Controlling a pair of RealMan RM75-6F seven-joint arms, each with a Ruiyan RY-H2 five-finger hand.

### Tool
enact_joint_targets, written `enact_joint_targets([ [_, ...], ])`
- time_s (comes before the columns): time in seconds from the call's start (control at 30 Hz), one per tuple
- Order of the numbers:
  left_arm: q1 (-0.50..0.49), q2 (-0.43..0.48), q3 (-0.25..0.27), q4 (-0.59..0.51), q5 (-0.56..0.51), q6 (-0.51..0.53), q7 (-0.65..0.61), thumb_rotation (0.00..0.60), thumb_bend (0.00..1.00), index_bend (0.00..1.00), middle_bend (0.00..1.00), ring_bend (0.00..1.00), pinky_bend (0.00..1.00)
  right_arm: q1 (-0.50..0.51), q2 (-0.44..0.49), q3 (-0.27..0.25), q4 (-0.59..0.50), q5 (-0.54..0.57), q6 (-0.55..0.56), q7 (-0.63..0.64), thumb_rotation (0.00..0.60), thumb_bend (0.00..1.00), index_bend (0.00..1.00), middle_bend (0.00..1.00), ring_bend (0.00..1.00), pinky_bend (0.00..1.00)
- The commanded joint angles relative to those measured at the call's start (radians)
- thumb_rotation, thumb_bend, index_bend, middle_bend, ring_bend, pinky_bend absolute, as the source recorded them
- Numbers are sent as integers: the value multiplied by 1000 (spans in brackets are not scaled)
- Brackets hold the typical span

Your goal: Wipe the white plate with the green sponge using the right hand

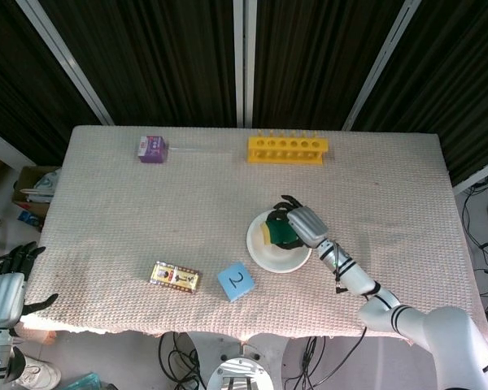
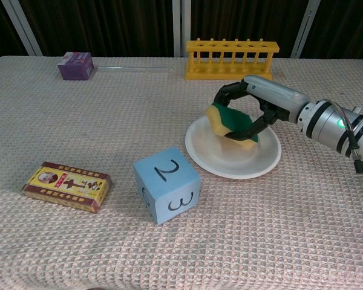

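The white plate [image 2: 230, 158] [image 1: 268, 253] lies on the cloth right of centre. My right hand [image 2: 263, 106] [image 1: 302, 223] grips the green and yellow sponge [image 2: 230, 121] [image 1: 275, 232] over the plate's far half, the sponge's lower edge down at the plate's surface. The arm reaches in from the right. My left hand [image 1: 6, 286] hangs off the table's left front corner with its fingers apart, holding nothing; the chest view does not show it.
A blue numbered cube [image 2: 167, 191] [image 1: 236, 281] stands just left of the plate's front. A yellow and red box [image 2: 67, 185] [image 1: 175, 277] lies further left. At the back are a yellow tube rack [image 2: 232, 59] [image 1: 286, 150] and a purple box [image 2: 76, 65] [image 1: 151, 149].
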Motion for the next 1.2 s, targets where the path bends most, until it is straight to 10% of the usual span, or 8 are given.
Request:
enact_joint_targets([
  [0.03, 0, -1, 0, 0, 2, 2, 1, 600, 0, 155, 83, 85, 216, 8, 4, 10, -39, -5, 12, 9, 600, 314, 534, 432, 212, 82],
  [1.2, -4, 9, 0, -20, 1, -6, 16, 600, 0, 155, 83, 85, 216, -41, -25, -11, 61, 13, 13, 50, 600, 317, 534, 432, 223, 82],
])
